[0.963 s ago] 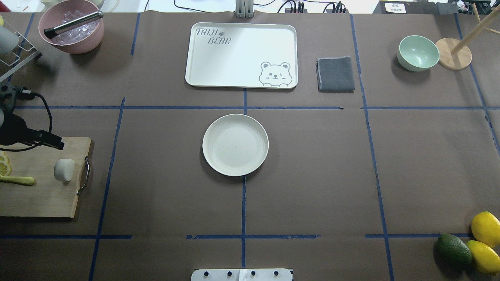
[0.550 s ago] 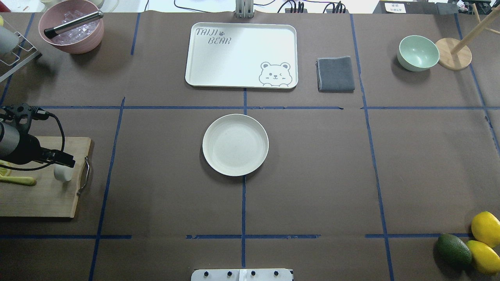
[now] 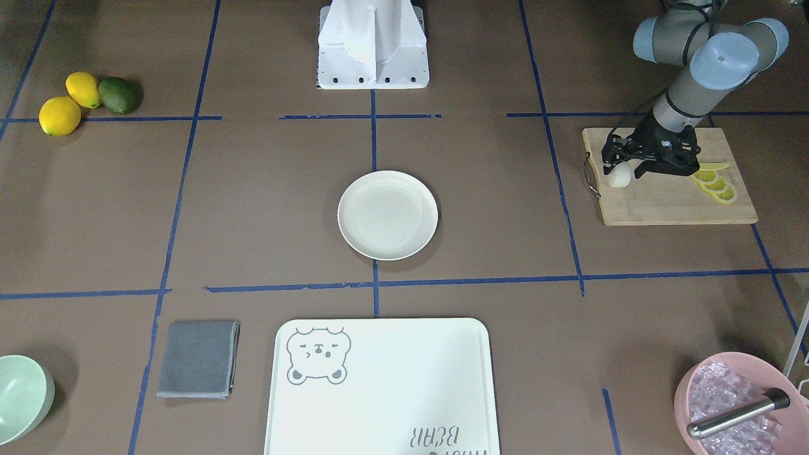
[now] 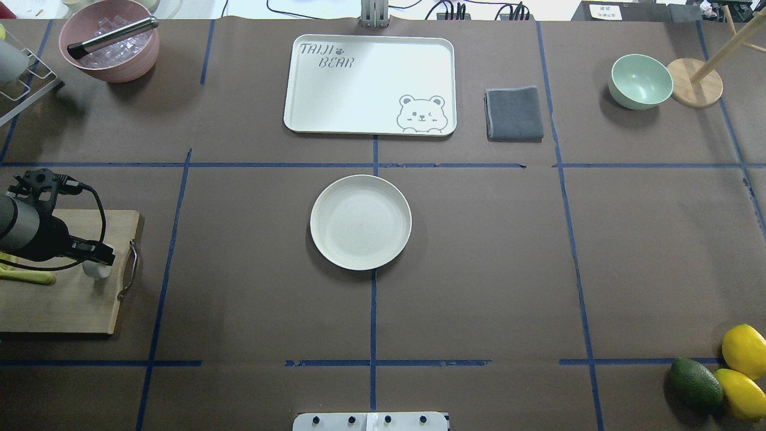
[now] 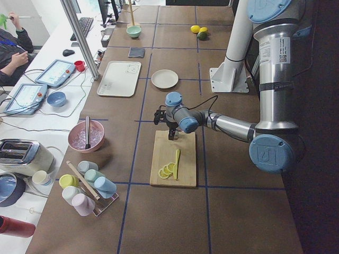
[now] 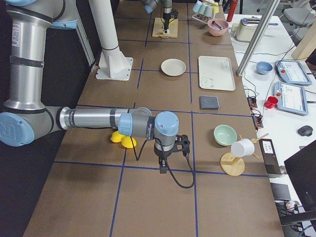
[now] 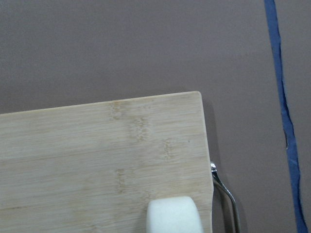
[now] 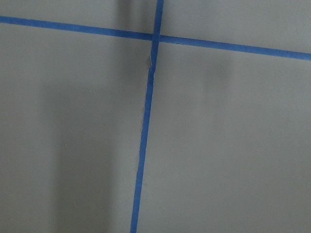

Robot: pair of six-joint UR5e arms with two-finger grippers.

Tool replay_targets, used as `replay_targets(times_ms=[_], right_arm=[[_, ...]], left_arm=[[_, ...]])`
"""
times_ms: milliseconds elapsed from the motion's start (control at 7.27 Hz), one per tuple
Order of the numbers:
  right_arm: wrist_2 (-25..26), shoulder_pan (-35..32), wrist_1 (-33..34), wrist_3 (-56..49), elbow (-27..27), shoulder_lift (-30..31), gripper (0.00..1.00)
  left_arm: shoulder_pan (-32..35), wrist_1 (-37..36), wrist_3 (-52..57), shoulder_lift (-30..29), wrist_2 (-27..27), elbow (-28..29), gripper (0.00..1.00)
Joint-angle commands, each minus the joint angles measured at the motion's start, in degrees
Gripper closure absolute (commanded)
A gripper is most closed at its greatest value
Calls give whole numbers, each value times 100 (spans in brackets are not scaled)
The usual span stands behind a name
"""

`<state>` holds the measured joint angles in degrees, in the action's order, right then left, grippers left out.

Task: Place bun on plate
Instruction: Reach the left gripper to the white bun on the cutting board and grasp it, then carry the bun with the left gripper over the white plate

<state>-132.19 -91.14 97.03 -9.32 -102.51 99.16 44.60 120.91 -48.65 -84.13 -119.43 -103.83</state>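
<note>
The bun (image 4: 96, 270), a small white lump, sits on the wooden cutting board (image 4: 66, 305) near its handle end; it also shows in the front view (image 3: 619, 179) and at the bottom edge of the left wrist view (image 7: 174, 216). My left gripper (image 3: 623, 168) hangs right over it, open, with a finger on either side; from overhead the gripper (image 4: 97, 257) covers the bun's top. The round cream plate (image 4: 360, 222) lies bare at the table's middle, well apart from the board. My right gripper (image 6: 162, 167) shows only in the right side view, low over bare table; I cannot tell its state.
Lemon slices (image 3: 714, 183) lie on the board behind the left gripper. A bear-print tray (image 4: 370, 84), grey cloth (image 4: 514, 113), mint bowl (image 4: 640, 81) and pink bowl of ice (image 4: 109, 41) line the far side. Lemons and an avocado (image 4: 695, 382) sit near right.
My left arm swung from the board's far corner toward the near side and came down over the bun, which is now partly covered. Plate and bun have not moved.
</note>
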Motion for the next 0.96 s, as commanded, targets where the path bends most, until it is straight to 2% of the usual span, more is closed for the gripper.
replay_targets(times_ms=[0, 275, 413, 826], right_arm=[[0, 0, 0, 0, 3, -2, 0], [-52, 0, 0, 9, -41, 24, 0], [-148, 0, 0, 9, -41, 33, 0], [-141, 0, 0, 9, -41, 33, 0]], left_arm=[[-13, -6, -4, -33, -1, -23, 59], [-4, -102, -13, -147, -36, -206, 61], [22, -424, -13, -487, -36, -234, 62], [31, -2301, -178, -2259, 51, -181, 62]])
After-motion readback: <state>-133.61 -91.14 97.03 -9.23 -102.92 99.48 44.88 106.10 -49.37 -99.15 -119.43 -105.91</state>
